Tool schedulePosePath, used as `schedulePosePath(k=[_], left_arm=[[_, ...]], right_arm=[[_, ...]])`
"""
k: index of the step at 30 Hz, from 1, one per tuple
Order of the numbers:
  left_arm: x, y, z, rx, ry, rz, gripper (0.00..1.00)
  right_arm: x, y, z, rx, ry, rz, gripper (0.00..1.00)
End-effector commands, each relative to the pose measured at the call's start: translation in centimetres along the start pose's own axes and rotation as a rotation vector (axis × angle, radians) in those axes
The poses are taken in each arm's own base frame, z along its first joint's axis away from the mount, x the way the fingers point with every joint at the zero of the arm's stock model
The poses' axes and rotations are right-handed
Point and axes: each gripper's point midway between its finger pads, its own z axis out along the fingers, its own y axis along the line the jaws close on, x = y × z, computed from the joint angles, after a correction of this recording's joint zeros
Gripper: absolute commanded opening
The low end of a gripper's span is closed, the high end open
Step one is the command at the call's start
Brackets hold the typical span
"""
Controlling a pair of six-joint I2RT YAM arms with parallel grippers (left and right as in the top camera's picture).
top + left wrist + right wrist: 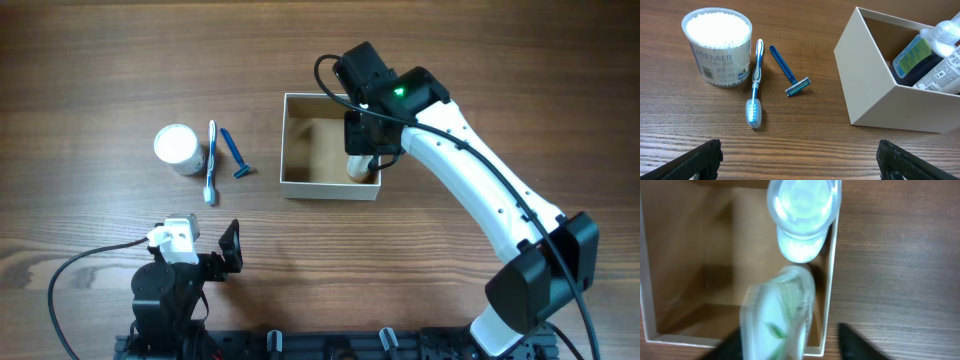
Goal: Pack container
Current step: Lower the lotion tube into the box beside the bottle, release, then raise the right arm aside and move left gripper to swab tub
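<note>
- Overhead, the right gripper [362,152] hung above the container [330,190].
- Its wrist view revealed a blurred tube [780,315] between fingers [856,340]; grip unclear.
- Left gripper [800,160] gaped empty.

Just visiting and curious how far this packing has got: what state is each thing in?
Box: open, partly filled.
Bottle: capped, leaning in the box.
Tube: leaning in the box.
Jar: upright on the table.
Toothbrush: lying on the table.
Razor: lying on the table.
Left gripper: open, empty.
Right gripper: open, over the box.
</note>
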Motion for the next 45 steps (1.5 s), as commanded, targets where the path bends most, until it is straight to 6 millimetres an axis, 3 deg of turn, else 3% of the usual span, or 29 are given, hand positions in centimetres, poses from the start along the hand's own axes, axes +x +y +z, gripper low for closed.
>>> schedulePosePath(k=[1, 6, 11, 15, 19, 28, 31, 35, 40, 45], left_arm=[[0.0, -0.1, 0.0, 0.008, -0.006, 0.007, 1.0], [0.0, -0.1, 0.0, 0.008, -0.006, 0.007, 1.0], [0.0, -0.1, 0.0, 0.008, -0.006, 0.007, 1.0], [0.0, -0.1, 0.0, 0.008, -0.006, 0.007, 1.0], [-0.2, 0.6, 0.0, -0.032, -0.016, 0.021, 1.0], [-0.6, 1.3, 0.0, -0.071, -0.033, 0.023, 1.0], [-1.8, 0.1, -0.1, -0.01, -0.078, 0.029, 1.0], [-4.5, -1.8, -1.0, 0.09, -0.164, -0.081, 1.0], [-9.4, -0.9, -3.2, -0.012, -0.243, -0.163, 1.0], [-14.6, -0.4, -4.0, -0.148, -0.142, -0.173, 1.0]], right_arm=[[-1.1, -0.7, -4.7, -0.045, -0.124, 0.032, 1.0], [-1.2, -4.8, -11.4, -0.089, -0.265, 0.127, 1.0], [-1.0, -12.6, -17.1, -0.066, -0.42, 0.331, 1.0], [-0.5, -18.7, -19.1, -0.008, -0.494, 0.559, 1.0], [0.4, -22.0, -19.2, 0.054, -0.489, 0.645, 1.0], [0.6, -22.5, -18.0, 0.075, -0.437, 0.659, 1.0], [0.5, -22.5, -17.7, 0.078, -0.428, 0.659, 1.0], [0.4, -22.5, -17.5, 0.079, -0.423, 0.659, 1.0], [0.3, -22.5, -17.2, 0.081, -0.414, 0.66, 1.0], [0.3, -22.5, -17.2, 0.081, -0.413, 0.66, 1.0]])
